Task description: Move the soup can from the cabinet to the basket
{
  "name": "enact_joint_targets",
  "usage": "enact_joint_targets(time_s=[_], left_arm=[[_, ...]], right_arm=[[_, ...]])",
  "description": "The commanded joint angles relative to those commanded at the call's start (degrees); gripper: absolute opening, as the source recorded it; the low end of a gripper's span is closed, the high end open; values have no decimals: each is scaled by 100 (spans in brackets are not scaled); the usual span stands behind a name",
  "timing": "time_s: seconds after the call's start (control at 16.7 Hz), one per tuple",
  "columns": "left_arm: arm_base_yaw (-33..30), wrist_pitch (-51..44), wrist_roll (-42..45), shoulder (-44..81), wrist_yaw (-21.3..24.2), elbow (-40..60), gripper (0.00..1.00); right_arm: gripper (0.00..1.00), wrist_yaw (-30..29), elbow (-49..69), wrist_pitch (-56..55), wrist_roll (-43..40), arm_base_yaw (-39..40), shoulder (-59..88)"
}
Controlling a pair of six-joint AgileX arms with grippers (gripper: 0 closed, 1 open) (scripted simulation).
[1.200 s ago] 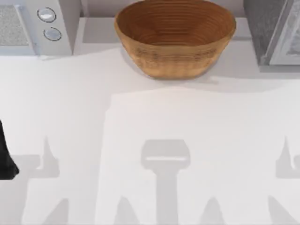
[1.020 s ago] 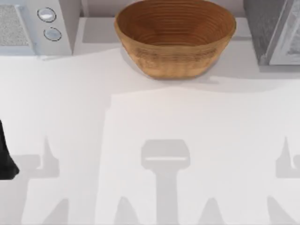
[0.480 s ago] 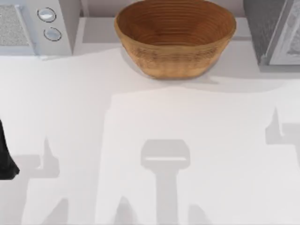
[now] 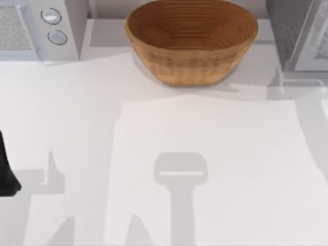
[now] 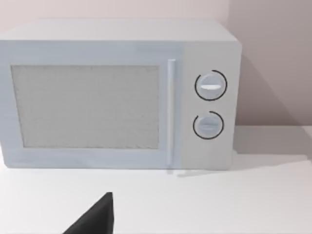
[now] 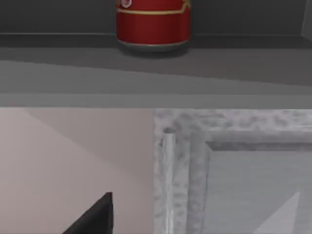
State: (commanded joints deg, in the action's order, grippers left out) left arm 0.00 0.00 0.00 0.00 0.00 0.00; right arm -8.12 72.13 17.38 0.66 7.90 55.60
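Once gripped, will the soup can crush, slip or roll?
The soup can looks like a rigid tin, so it probably won't crush. Its smooth, glossy red side may slip in a light grip. It stands upright in the cabinet; knocked over, its round body would likely roll.

text: none legible | soup can [image 6: 152, 22]: label too small to read

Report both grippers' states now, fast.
Left gripper: cannot be told; parked facing the microwave.
Right gripper: cannot be told; facing the cabinet, soup can ahead.
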Motion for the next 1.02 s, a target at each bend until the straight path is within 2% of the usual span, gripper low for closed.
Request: enact_joint_targets(time_s=[0.24, 0.42, 1.02], left_arm=[[0, 0, 0, 0, 0, 0, 100], [0, 0, 0, 0, 0, 0, 100], [0, 0, 0, 0, 0, 0, 100]], right_arm=[[100, -184, 1703, 401, 14, 173, 1254], [100, -280, 2503, 590, 21, 246, 1844], [100, -326, 2958, 577, 14, 252, 2257]])
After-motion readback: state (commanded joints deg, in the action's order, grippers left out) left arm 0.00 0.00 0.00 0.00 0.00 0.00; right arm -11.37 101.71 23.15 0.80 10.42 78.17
